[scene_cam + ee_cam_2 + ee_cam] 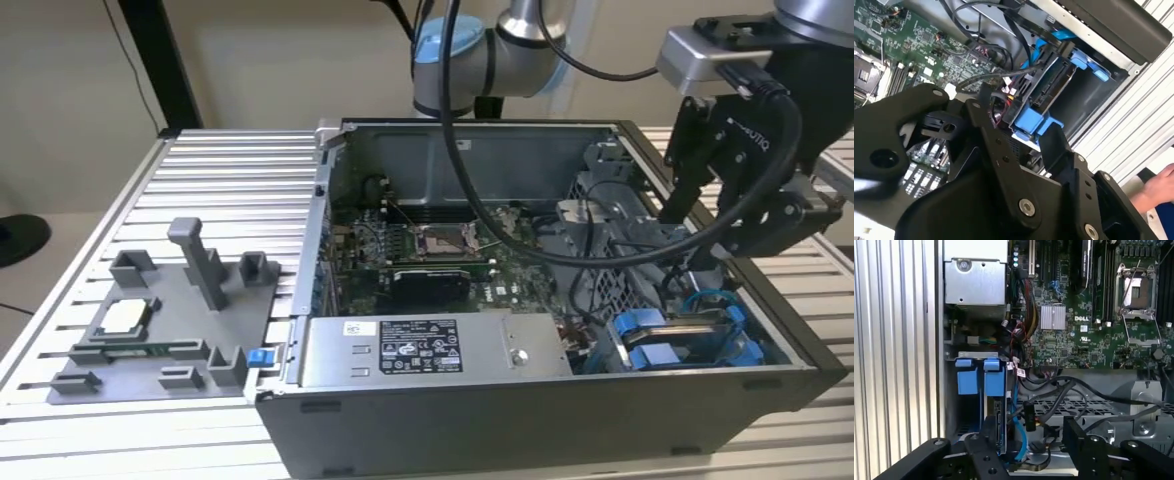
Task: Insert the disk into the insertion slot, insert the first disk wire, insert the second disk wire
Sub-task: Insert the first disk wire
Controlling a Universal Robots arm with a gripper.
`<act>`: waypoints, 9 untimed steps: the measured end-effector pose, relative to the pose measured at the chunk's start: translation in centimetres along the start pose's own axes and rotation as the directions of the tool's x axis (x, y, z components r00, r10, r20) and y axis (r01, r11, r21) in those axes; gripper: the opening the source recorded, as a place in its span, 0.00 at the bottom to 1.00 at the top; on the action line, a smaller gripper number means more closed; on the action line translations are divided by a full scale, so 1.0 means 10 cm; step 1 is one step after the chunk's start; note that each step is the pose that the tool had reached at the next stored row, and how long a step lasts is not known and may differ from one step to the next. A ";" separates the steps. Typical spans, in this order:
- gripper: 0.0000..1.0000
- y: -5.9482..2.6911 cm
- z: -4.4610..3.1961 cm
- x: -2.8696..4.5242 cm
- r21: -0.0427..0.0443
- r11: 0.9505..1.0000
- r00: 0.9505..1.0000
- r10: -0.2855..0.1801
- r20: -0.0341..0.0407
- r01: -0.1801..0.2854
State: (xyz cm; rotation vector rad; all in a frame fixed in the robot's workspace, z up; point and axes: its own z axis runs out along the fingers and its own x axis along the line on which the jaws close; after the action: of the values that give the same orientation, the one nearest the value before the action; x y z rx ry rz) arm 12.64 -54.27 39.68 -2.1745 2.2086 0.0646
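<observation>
In the exterior view, a grey tray (160, 330) of fixtures lies on the ribbed surface (240, 170) at the left. The open case (534, 400) stands mid-frame, with the power-supply box (414, 350) along its near wall. Right of that box, in the case's near corner, the disk (687, 325) stands on edge in the slot (954, 405), its blue tabs toward the box. The arm hangs above that corner.

In the first wrist view the claw (1023, 430) is wide and empty. The disk's thin edge runs from the blue tabs down the picture and ends between the two fingers (974, 440), closer to one of them. The claw points straight down, and the disk lies below it, its long axis across the reach. Loose black and blue wires (1029, 415) hang just beside the disk's end; I cannot tell whether either is plugged in.
</observation>
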 end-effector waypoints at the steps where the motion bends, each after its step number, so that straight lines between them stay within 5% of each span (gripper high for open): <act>1: 0.00 0.001 0.011 -0.033 0.000 1.000 1.000 0.000 -0.002 0.000; 3: 0.00 0.002 0.020 -0.077 0.000 1.000 1.000 -0.001 -0.004 0.001; 9: 0.00 0.023 0.022 -0.050 0.000 1.000 1.000 -0.002 -0.010 0.002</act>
State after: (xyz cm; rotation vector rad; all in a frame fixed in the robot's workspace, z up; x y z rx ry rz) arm 12.41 -53.75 39.50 -2.1814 2.2118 0.0540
